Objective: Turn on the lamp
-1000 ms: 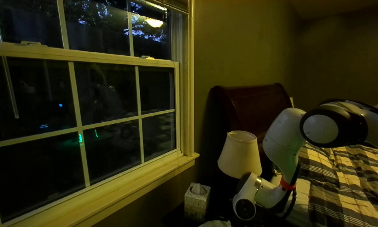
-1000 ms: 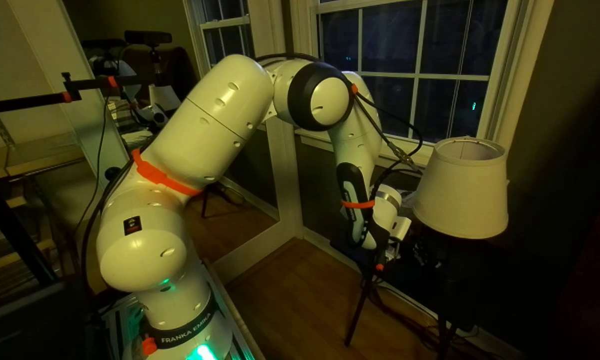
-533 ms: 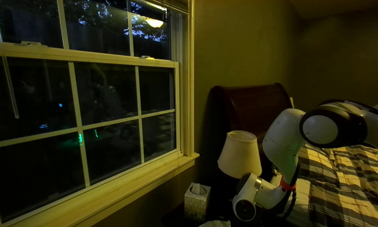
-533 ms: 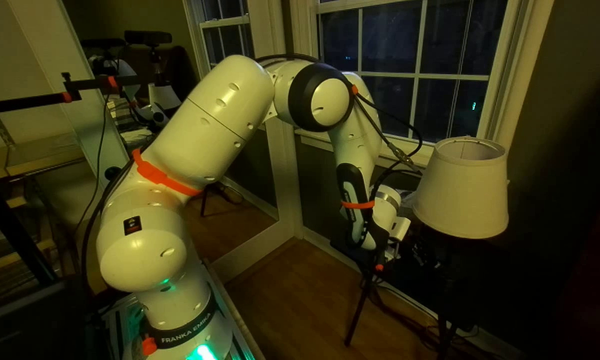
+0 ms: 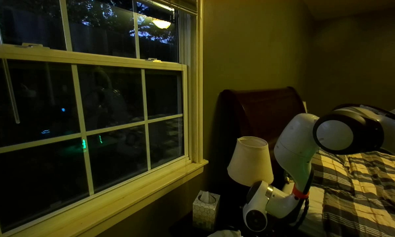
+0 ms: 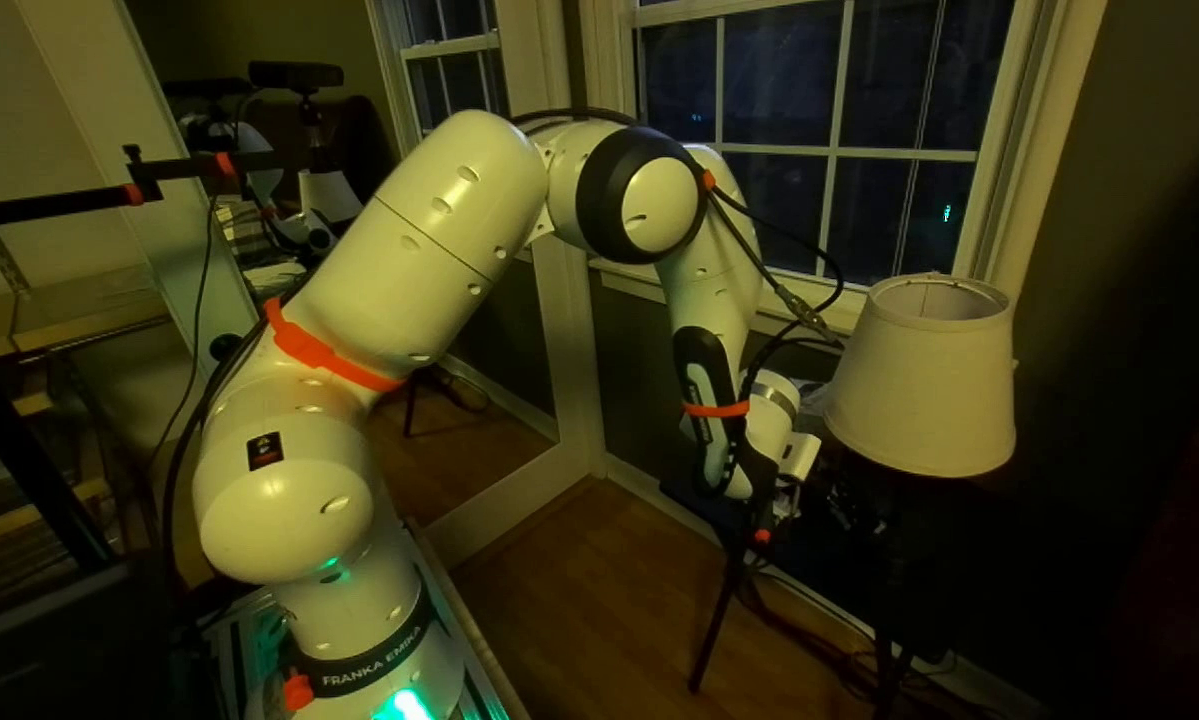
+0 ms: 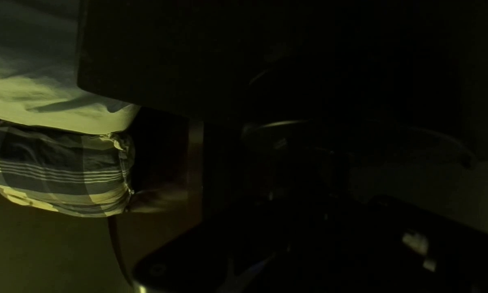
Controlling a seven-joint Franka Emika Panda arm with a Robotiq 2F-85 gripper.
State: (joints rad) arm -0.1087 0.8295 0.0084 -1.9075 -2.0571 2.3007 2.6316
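Black against black, the gripper (image 7: 298,207) blurred into shadow near the lamp (image 6: 924,385); its jaws were shut, though whether they held anything thin could not be told. In an exterior view the arm (image 5: 299,138) covered a bit of the lamp's pale, unlit shade, and whatever stood under that shade was lost in darkness. Near the lamp stood a tissue box (image 5: 205,210); nearer the camera than the lamp, a white crumpled thing (image 5: 225,234) was cut off.

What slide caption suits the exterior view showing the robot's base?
Arched robot arm, its wrist low beside an unlit lamp, dark window behind.
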